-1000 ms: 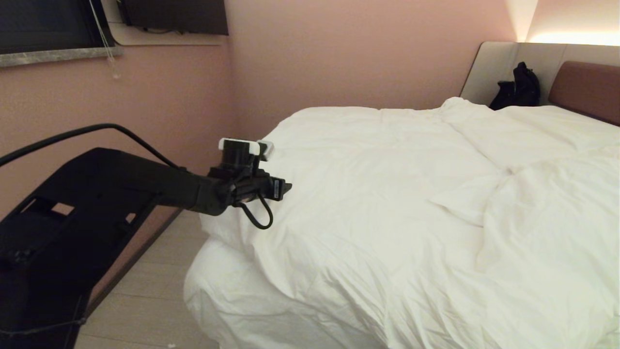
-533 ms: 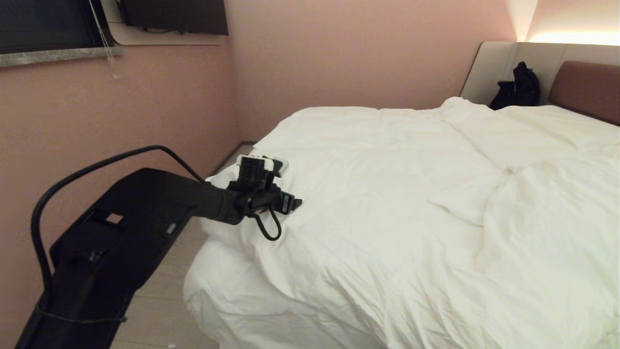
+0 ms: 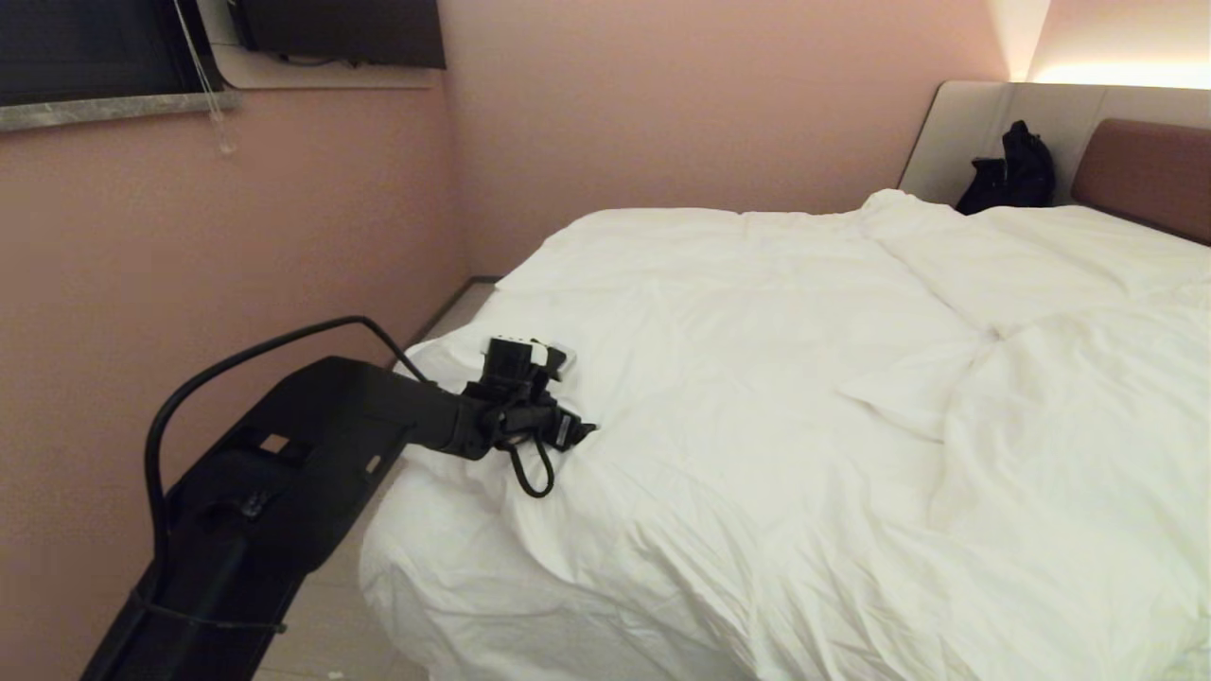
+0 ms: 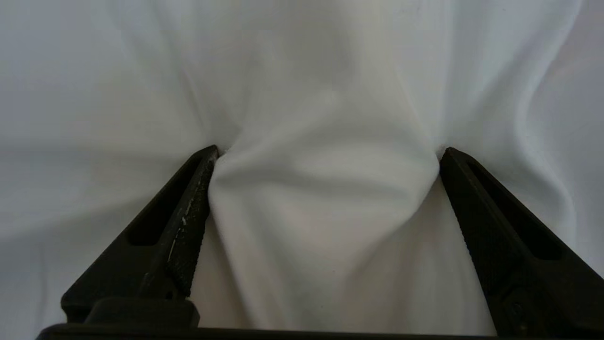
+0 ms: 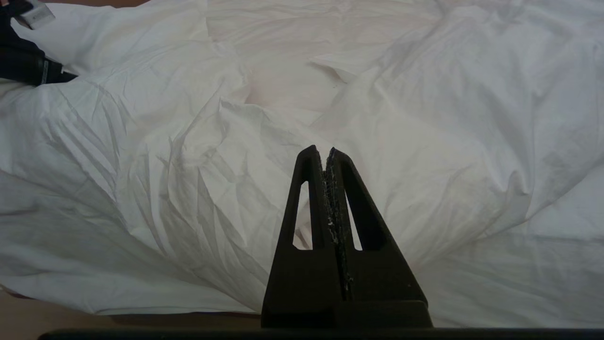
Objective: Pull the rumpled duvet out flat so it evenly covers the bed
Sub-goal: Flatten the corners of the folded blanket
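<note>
Head view: the left gripper (image 3: 568,433) rests on the near left corner of the duvet (image 3: 804,378), which covers the bed (image 3: 1135,170), placed there, by the look of it, to take hold of cloth for a pull. Left wrist view: its fingers (image 4: 188,208) are spread wide and pressed into the duvet (image 4: 321,198), a raised fold lying between them, not pinched. Right wrist view: the right gripper (image 5: 325,153) hangs above the creased duvet (image 5: 141,141), fingers pressed together and holding nothing.
</note>
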Tool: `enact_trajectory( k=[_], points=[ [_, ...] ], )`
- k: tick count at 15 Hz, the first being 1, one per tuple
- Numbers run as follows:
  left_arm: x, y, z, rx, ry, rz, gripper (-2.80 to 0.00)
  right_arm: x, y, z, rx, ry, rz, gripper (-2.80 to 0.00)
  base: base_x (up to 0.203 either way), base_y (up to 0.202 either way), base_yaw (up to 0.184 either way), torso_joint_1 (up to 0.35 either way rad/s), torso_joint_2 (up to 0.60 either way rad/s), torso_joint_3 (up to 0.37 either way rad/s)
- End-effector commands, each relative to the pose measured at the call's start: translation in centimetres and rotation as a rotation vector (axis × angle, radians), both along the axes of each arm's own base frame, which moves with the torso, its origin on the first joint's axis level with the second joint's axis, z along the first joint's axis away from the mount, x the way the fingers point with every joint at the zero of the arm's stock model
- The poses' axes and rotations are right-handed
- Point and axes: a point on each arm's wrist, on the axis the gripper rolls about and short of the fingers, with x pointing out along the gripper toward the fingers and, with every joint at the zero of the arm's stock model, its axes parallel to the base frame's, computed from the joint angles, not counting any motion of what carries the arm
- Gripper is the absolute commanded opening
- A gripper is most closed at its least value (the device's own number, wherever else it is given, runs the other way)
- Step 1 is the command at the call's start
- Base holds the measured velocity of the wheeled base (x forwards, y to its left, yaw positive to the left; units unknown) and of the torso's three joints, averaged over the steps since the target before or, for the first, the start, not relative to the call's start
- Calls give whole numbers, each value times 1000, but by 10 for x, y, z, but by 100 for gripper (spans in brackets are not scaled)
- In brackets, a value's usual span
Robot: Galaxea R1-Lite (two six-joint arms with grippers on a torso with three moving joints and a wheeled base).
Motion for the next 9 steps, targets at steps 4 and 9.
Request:
enact_trajectory(
  k=[4, 9],
  points=[
    [0, 1, -15, 34, 36, -11, 0, 0, 0, 0, 0, -1, 0, -280, 0, 0, 0, 0, 0, 0],
    [-2, 1, -21, 83, 63, -38, 0, 0, 0, 0, 0, -2, 0, -280, 0, 0, 0, 0, 0, 0]
  ],
)
